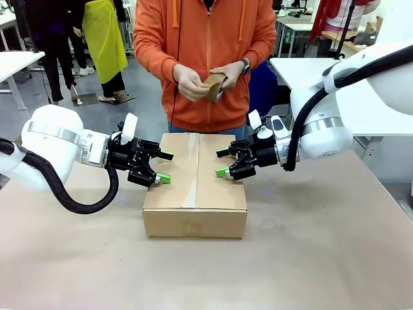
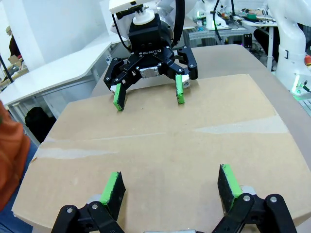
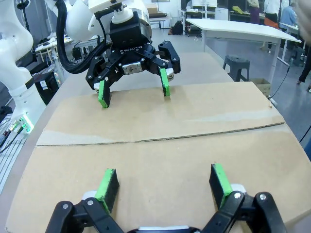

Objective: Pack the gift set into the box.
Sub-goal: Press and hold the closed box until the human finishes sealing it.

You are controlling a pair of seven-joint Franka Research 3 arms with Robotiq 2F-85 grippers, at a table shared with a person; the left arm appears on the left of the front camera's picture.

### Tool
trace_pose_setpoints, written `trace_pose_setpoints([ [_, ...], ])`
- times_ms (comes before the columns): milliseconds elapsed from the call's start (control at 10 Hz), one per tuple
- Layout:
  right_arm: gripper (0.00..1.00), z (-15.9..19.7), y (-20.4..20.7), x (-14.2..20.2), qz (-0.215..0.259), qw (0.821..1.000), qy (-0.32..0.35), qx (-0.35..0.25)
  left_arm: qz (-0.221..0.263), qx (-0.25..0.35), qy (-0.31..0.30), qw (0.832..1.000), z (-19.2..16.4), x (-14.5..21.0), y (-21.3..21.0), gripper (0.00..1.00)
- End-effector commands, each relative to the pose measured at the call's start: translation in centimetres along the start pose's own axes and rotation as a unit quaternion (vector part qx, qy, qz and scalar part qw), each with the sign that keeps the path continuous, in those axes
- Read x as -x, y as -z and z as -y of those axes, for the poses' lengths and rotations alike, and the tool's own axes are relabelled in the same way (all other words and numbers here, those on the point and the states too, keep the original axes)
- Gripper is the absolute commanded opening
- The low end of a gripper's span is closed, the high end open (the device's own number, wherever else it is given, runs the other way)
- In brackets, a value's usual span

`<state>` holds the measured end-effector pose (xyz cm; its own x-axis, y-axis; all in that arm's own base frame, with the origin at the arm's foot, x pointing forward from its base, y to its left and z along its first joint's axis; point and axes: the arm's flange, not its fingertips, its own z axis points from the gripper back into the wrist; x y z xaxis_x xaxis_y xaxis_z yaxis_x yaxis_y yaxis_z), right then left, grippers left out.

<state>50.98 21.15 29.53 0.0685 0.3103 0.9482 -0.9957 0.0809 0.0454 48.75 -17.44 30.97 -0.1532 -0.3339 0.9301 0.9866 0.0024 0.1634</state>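
Observation:
The box (image 1: pixel 193 187) stands in the middle of the table with its top flaps folded shut and pale worn marks along the bare seam. My left gripper (image 1: pixel 164 166) hovers open at the box's left top edge, with nothing between its fingers. My right gripper (image 1: pixel 222 163) hovers open at the right top edge, facing the left one. In the left wrist view my left gripper (image 2: pixel 170 179) looks across the box top (image 2: pixel 165 145) at the right gripper (image 2: pixel 148 94). The right wrist view mirrors this: right gripper (image 3: pixel 163 175), box top (image 3: pixel 160 155), left gripper (image 3: pixel 133 92). The gift set is out of view.
A person in an orange hoodie stands right behind the box and holds a small brown cardboard item (image 1: pixel 213 84) in both hands at chest height. The brown table (image 1: pixel 322 258) has bare room in front of the box and to both sides. White tables (image 1: pixel 303 71) stand farther back.

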Motion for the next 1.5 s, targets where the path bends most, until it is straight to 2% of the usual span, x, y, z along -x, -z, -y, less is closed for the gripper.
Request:
trace_pose_setpoints([
  [0,1.0,-0.17,0.08,0.25,0.0,1.0,-0.003,-0.001,0.0,0.0,0.007,1.0,0.07,0.16,0.03,1.0],
  [1400,1.0,-0.17,0.08,0.25,0.0,1.0,-0.003,-0.001,0.0,0.0,0.007,1.0,0.07,0.16,0.03,1.0],
])
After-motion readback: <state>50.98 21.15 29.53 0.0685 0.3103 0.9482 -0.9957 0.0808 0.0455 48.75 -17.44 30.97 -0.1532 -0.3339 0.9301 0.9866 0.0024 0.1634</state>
